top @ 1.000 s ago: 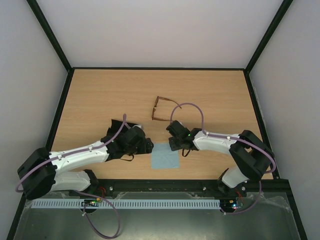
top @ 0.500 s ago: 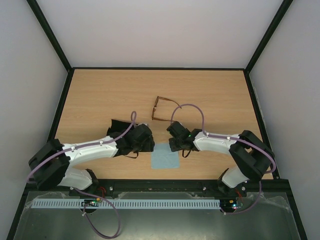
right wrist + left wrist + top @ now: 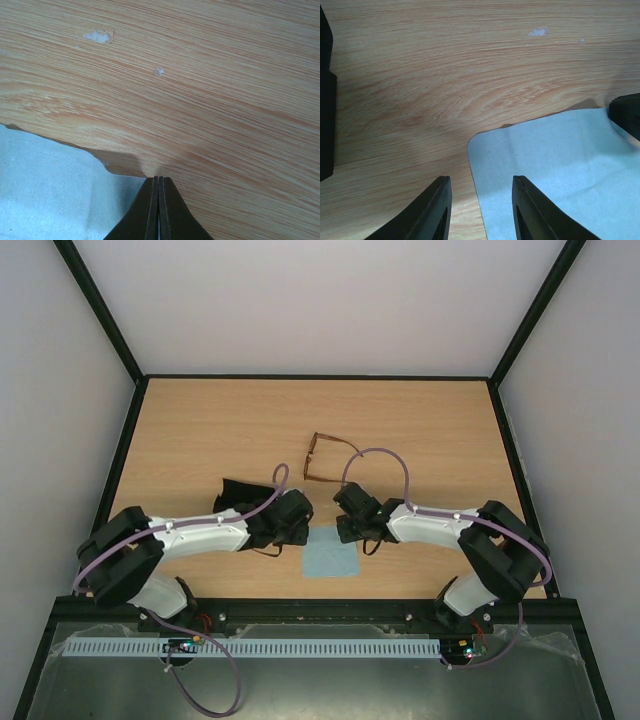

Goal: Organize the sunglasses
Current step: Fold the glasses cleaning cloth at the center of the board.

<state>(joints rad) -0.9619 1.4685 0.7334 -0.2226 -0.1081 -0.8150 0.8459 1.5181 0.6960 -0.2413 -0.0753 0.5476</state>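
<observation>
The sunglasses [image 3: 324, 459], thin brown frame, lie on the wooden table beyond both grippers, touched by neither. A light blue-grey cloth [image 3: 330, 555] lies at the front middle. My left gripper [image 3: 304, 533] is open; in the left wrist view its fingers [image 3: 480, 184] straddle the cloth's [image 3: 560, 170] near corner edge. My right gripper [image 3: 346, 532] is shut; in the right wrist view its tips [image 3: 158, 180] pinch the cloth's [image 3: 55, 190] edge, which is raised and casts a shadow on the wood. The black case [image 3: 238, 491] lies behind my left wrist.
A dark object [image 3: 326, 110] shows at the left edge of the left wrist view. My right gripper's black tip [image 3: 626, 114] shows at the right edge of that view. Black-framed walls [image 3: 118, 455] bound the table.
My left arm has swung right, bringing its open gripper from beside the black case to the cloth's left corner. The right arm, the cloth and the sunglasses have not moved.
</observation>
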